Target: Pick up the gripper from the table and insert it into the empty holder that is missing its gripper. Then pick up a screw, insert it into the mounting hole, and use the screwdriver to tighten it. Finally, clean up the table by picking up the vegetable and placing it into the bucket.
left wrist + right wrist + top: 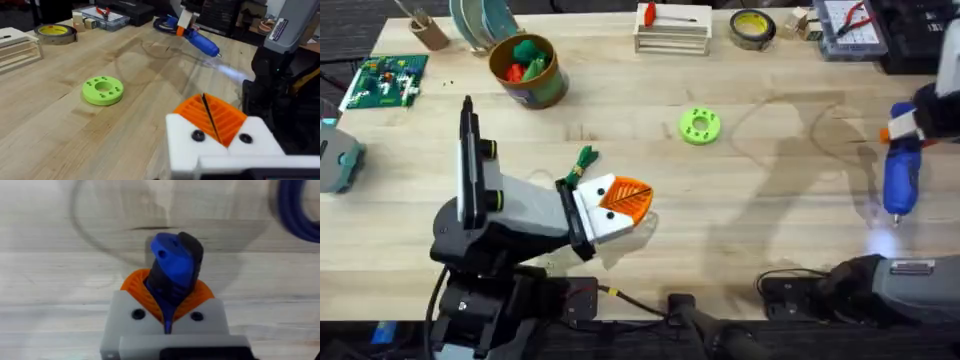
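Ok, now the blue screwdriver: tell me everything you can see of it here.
The blue pen-shaped electric screwdriver looks like glossy plastic, with a darker section showing in the right wrist view. The right tool is shut on it, orange ribbed pads on both sides. It hangs over the right side of the pale wooden table, with a bright glow on the wood beneath its lower end.

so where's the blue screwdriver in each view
overhead: the screwdriver is at the far right edge, held in the right gripper, tip toward the near side.
left wrist: it lies slantwise at the top centre, beyond the green disc.
right wrist: its blue end sits centre frame, clamped between the orange pads.
shared landmark: the curved shadow on the wood.
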Available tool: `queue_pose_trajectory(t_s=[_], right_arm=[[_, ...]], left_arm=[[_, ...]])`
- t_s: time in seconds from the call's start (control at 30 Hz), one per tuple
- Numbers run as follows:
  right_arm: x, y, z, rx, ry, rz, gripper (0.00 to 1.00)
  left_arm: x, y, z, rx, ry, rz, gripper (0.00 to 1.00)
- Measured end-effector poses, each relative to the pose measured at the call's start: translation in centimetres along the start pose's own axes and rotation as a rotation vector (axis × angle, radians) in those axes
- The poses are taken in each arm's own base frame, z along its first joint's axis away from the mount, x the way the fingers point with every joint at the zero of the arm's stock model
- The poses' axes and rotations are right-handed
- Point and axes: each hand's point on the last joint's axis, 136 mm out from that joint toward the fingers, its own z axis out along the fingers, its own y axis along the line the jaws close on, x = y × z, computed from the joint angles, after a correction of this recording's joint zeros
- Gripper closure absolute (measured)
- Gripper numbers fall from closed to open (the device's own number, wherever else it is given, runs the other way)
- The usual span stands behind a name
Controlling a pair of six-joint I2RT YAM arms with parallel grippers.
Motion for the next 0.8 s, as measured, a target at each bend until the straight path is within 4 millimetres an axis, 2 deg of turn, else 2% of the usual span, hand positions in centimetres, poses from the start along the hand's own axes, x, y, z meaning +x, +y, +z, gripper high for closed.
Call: queue_pose_trajectory(t_s=[0.2,0.37,0.57,0.8], right_arm=[[-2.3,0.3,-4.3,0.026,-0.199,0.069,0.985],[-4.8,2.1,-8.5,-0.003,-0.401,0.083,0.985],[-7.6,6.8,-13.5,-0.038,-0.598,-0.002,0.986],[-10.1,13.8,-19.4,-0.121,-0.824,-0.128,0.988]], left_arm=[[0.0,0.0,0.0,0.000,0.000,0.000,0.983],[0.0,0.0,0.0,0.000,0.000,0.000,0.983],[0.0,0.0,0.0,0.000,0.000,0.000,0.983],[0.0,0.0,0.0,0.000,0.000,0.000,0.983]])
